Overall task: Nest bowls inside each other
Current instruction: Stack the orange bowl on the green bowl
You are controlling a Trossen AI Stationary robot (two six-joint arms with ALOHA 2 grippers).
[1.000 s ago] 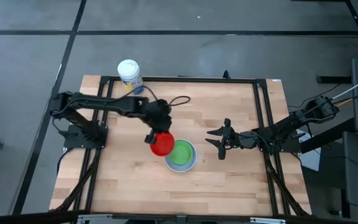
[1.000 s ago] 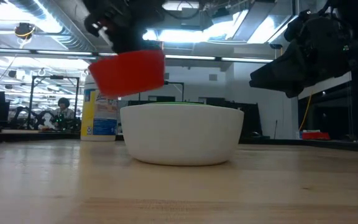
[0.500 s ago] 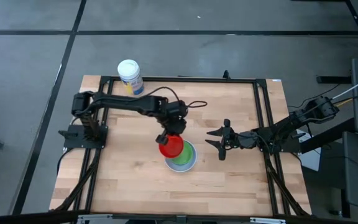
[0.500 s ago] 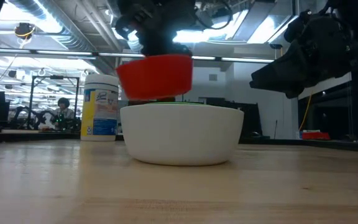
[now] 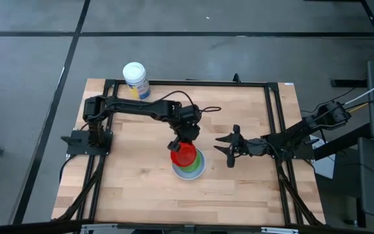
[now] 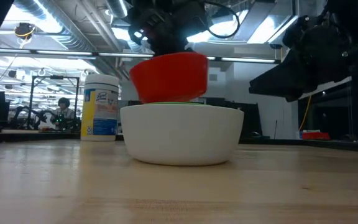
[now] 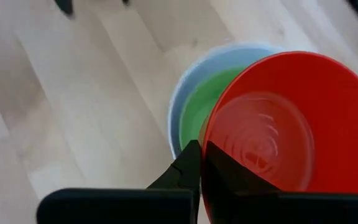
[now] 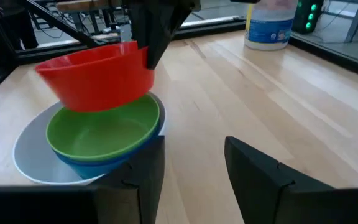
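Observation:
A white bowl (image 8: 28, 158) stands on the table with a blue bowl (image 8: 98, 167) and a green bowl (image 8: 101, 134) nested in it. The red bowl (image 8: 95, 78) hangs tilted just over the green one, and my left gripper (image 5: 179, 140) is shut on it. In the low view the red bowl (image 6: 169, 78) reaches down to the white bowl's rim (image 6: 182, 107). My right gripper (image 5: 217, 144) waits open, level with the table, to the right of the stack, with nothing between its fingers. My left gripper pinches the red bowl's rim (image 7: 205, 146) on its far-left side, one finger (image 7: 229, 177) inside the bowl and the other (image 7: 188, 165) outside. The fingers slant down from above. The bowl is tilted over the green bowl (image 7: 194, 109); I cannot tell whether they touch.
A white-lidded canister (image 5: 135, 79) with a blue and yellow label stands at the table's far left corner. Bare wood lies near and left of the stack. Black frame rails (image 5: 274, 123) run along the table's sides.
My left gripper has carried the red bowl toward the table's right edge and a little down, from beside the stack's left rim to over its middle. The bowl stays tilted in the hold. The stack has kept still.

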